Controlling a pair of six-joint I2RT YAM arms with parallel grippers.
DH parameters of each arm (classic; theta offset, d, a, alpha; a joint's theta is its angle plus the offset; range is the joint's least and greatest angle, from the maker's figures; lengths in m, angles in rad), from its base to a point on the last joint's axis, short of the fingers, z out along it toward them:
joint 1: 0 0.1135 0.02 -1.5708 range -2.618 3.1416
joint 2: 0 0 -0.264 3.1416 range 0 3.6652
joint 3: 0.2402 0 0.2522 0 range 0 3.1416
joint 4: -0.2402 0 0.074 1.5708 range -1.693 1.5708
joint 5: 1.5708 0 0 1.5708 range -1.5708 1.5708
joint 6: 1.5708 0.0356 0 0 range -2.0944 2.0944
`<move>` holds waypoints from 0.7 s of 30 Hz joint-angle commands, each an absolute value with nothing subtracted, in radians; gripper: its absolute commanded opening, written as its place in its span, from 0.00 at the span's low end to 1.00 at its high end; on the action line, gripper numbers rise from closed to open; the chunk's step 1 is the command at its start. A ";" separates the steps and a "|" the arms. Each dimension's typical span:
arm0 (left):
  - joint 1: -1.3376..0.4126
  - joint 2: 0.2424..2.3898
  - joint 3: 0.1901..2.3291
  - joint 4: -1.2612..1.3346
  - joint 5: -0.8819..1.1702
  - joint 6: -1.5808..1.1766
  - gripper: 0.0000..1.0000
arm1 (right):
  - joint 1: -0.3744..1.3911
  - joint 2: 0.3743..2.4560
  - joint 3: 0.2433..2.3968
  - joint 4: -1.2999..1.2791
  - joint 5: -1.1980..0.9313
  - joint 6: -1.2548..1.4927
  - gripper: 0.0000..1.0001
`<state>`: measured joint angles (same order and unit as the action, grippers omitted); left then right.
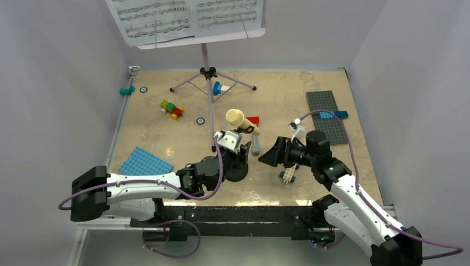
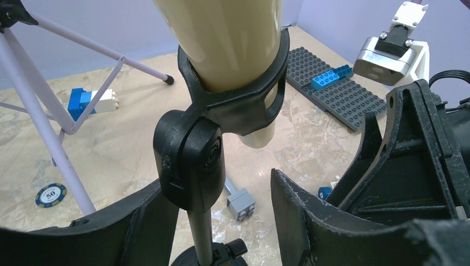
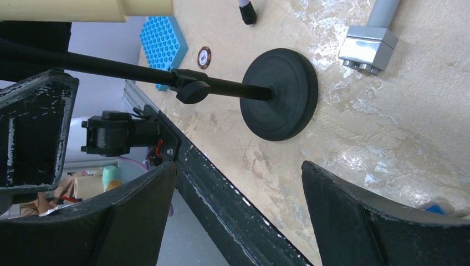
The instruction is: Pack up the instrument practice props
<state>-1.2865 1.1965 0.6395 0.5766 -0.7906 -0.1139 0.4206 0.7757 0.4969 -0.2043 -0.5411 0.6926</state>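
Across the tan surface [image 1: 166, 130], none of the practice props looks packed yet, and we see no box or bag for them in any view. At the far edge the lilac music stand [image 1: 206, 72] stands upright on its tripod, with the white sheet-music pages [image 1: 166, 16] spread on its desk. Near the arms, at the middle, the black mic stand [image 3: 282, 94] stands upright on its round base, and the cream-yellow microphone [image 1: 239, 120] sits tilted in the clip at its top.

The left pincer [image 2: 217, 185] is at this stand with fingers spread. Its wrist view shows the thin pole rising between them, closer to the one on the left, and we cannot tell whether either pad touches it. The right pincer [image 1: 267, 157] is likewise released, gripping nothing, and points at the stand from just beside it on the right.

We judge the step in hand to be the microphone and its stand, first of the set. The next move, as we read it, calls for the left fingers to clamp the pole and steady it. The right could then reach up to the handle and draw the microphone from the clip without tipping the base. A small grey brick [image 3: 366, 47] lies just beside that base.
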 commanded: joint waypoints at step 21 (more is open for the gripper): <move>-1.295 1.197 0.639 0.584 -0.788 -0.167 0.63 | 0.426 0.751 0.548 -0.233 -0.511 0.654 0.88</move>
<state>-1.2865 1.1965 0.6395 0.5583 -0.7895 -0.1467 0.4210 0.7708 0.5232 -0.2321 -0.5259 0.6727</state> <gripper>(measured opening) 0.631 0.880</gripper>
